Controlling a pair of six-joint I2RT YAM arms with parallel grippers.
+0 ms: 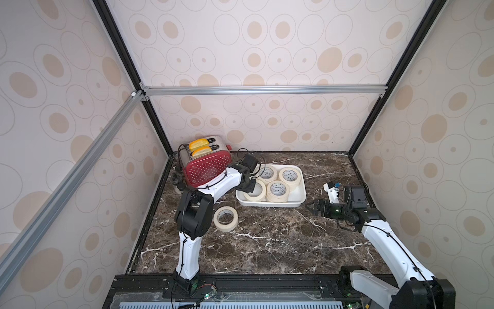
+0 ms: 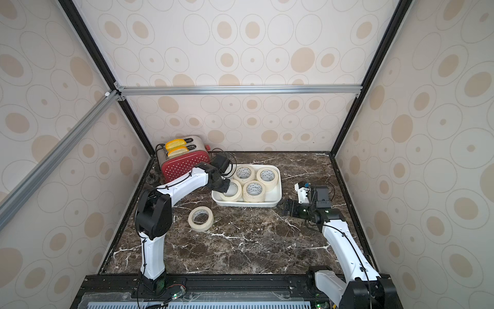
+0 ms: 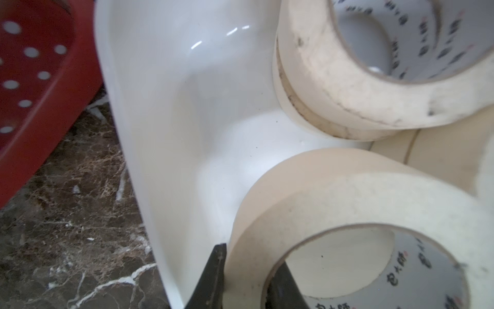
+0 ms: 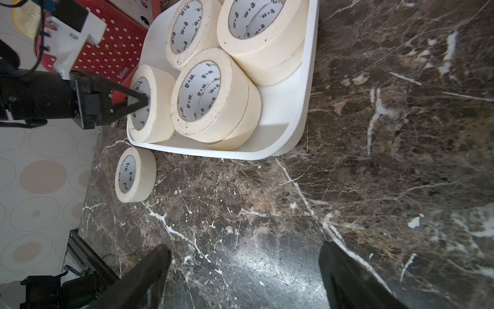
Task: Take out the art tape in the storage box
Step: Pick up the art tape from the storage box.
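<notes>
The storage box [image 1: 300, 198] is a shallow white tray holding several cream rolls of art tape, some stacked two high [image 4: 213, 93]. My left gripper [image 1: 250, 186] is shut on the wall of the art tape roll [image 1: 256, 193] in the box's near left corner. In the left wrist view one finger [image 3: 213, 275] presses the outside of this roll [image 3: 334, 192] and the other sits inside its core. Another roll [image 1: 226, 218] lies flat on the marble in front of the box. My right gripper [image 4: 246, 267] hovers open and empty over bare marble, right of the box.
A red white-dotted toaster [image 1: 207, 167] with two slices in its slots stands just left of the box, close behind my left forearm. Patterned walls enclose the marble table [image 1: 267, 240] on three sides. A black rail runs along the front edge.
</notes>
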